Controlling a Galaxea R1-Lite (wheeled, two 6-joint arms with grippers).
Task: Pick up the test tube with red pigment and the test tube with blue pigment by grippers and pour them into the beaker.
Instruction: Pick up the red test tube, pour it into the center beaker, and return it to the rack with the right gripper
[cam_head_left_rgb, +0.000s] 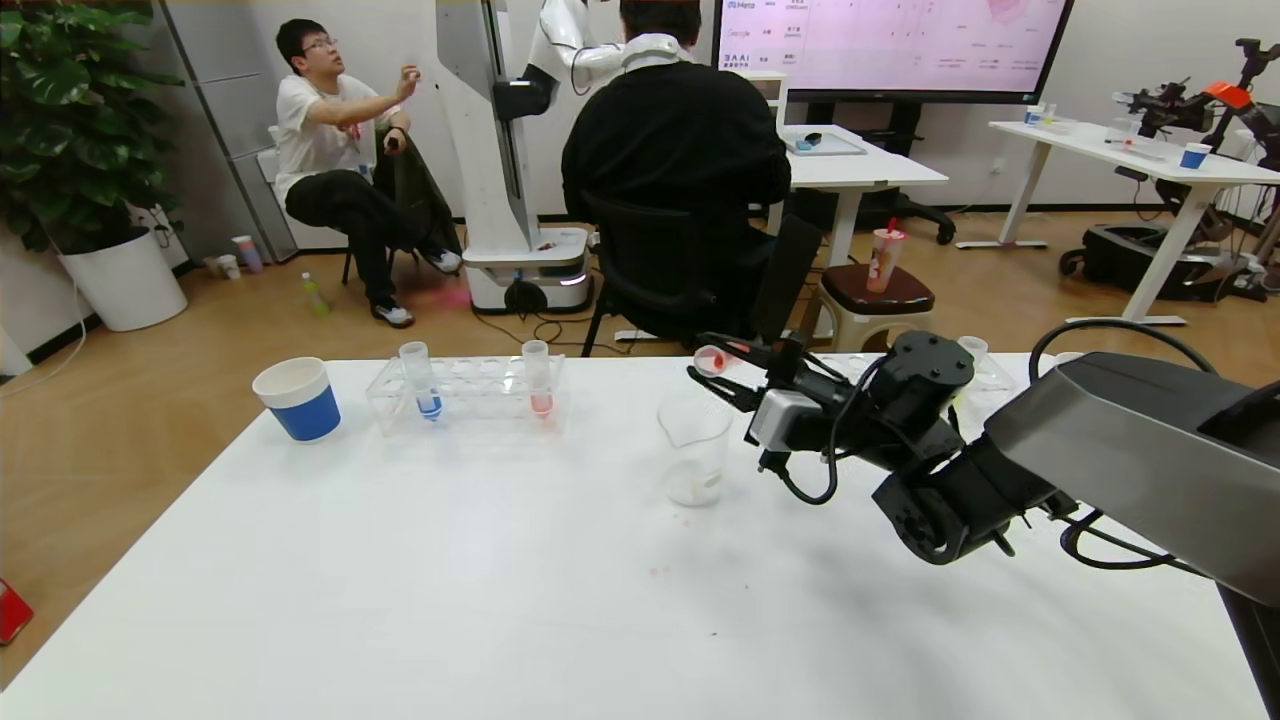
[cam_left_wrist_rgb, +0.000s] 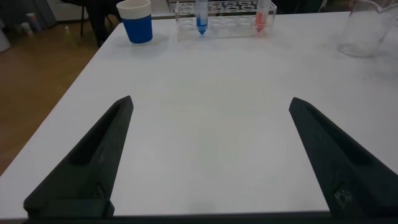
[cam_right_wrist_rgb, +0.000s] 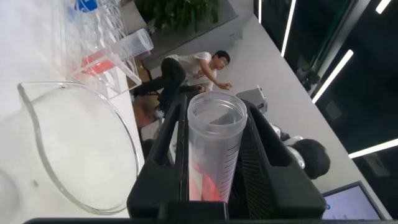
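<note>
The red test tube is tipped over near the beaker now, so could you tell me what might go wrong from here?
1. The test tube with red pigment, clamped in the right gripper, has its mouth at the beaker rim's far edge, so liquid may miss; red spots already mark the table.
2. The gripper hangs close above the rim and could knock the beaker over.

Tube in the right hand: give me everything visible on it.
The test tube with red pigment is slim clear plastic with a wide open rim and printed graduations. The right hand is shut on it, fingers on both sides. It lies roughly horizontal, mouth beside the beaker rim, with red liquid pooled inside.
</note>
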